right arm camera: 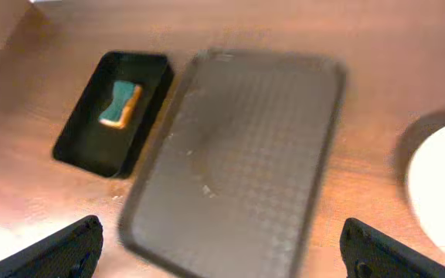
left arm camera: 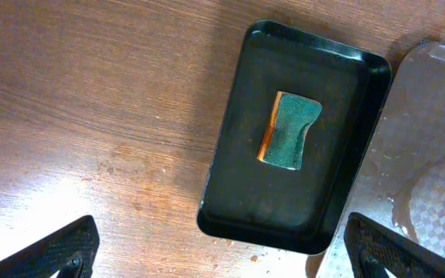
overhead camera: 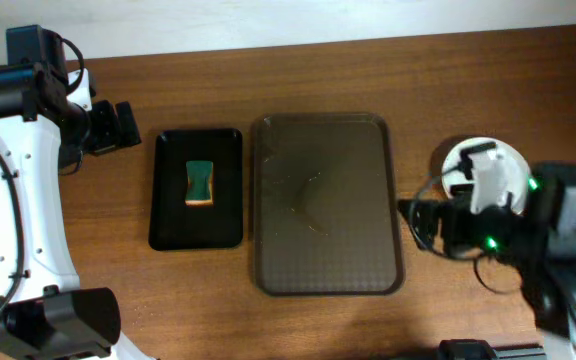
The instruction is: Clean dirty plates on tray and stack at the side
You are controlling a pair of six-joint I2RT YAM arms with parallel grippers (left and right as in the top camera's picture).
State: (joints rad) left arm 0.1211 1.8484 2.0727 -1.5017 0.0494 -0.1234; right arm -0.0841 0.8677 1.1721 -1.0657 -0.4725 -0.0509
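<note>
The dark brown textured tray (overhead camera: 326, 205) lies mid-table with no plates on it, only wet streaks; it also shows in the right wrist view (right arm camera: 238, 162) and at the right edge of the left wrist view (left arm camera: 431, 154). A white plate stack (overhead camera: 508, 160) sits at the right side, partly hidden by my right arm; its rim shows in the right wrist view (right arm camera: 443, 177). How many plates are in it I cannot tell. My left gripper (overhead camera: 123, 125) is open and empty at the upper left. My right gripper (overhead camera: 413, 222) is open and empty just right of the tray.
A smaller black glossy tray (overhead camera: 198, 225) holding a green and orange sponge (overhead camera: 200, 182) lies left of the brown tray; both also show in the left wrist view, the tray (left arm camera: 253, 185) and the sponge (left arm camera: 290, 130). Bare wooden table surrounds them.
</note>
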